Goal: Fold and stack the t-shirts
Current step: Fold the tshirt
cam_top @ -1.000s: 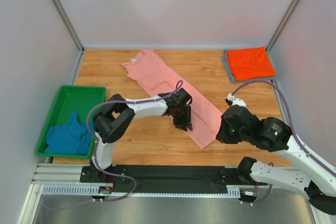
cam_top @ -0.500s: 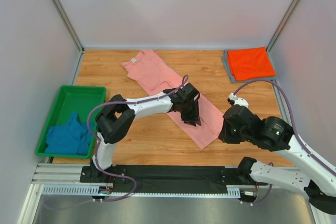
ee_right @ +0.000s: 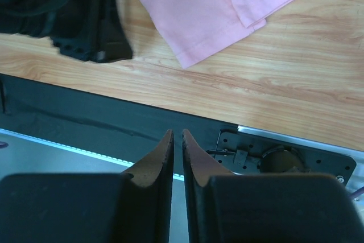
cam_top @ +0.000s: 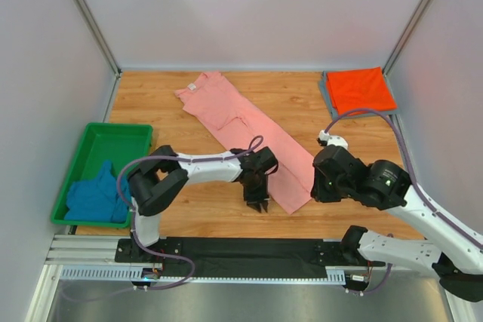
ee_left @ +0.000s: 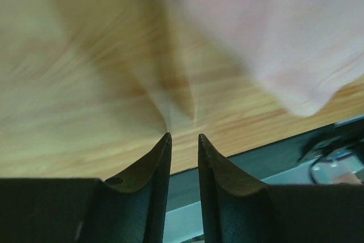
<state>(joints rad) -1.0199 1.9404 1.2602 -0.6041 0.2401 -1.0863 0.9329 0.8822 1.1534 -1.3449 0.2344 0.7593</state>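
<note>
The pink shirt [cam_top: 249,122] lies on the counter [cam_top: 302,96] as a long narrow strip, running from far left to near right. It looks already folded lengthwise, so the step in hand seems to be the crosswise fold. The left hand [ee_left: 183,136] hangs just left of the strip's near end, fingers almost together and holding nothing. The right hand [ee_right: 173,131] sits just right of that end, fingers nearly closed and also empty. Next, each hand probably needs to open, pinch a near corner, then carry the hem far-left toward the collar. An orange shirt [cam_top: 361,90] rests on a grey shirt [cam_top: 326,100] at far right; a teal shirt [cam_top: 94,195] waits in the green bin [cam_top: 113,137].
</note>
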